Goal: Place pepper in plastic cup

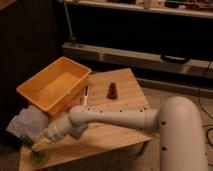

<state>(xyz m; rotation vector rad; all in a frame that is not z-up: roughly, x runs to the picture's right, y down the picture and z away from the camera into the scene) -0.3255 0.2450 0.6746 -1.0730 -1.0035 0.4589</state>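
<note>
My gripper [41,145] is at the front left corner of the wooden table [127,82], at the end of the white arm [115,119] that reaches in from the right. A green thing, likely the pepper [39,156], lies right under the gripper at the table's edge; I cannot tell whether it is held. A pale bluish translucent thing [26,122] lies just left of the gripper; I cannot tell whether it is the plastic cup.
A yellow bin [55,82] stands on the table's left side. A brown pinecone-like object [113,91] stands near the table's middle. A thin pale stick-like item [85,96] lies beside the bin. Dark shelving and a grey ledge [135,57] run behind.
</note>
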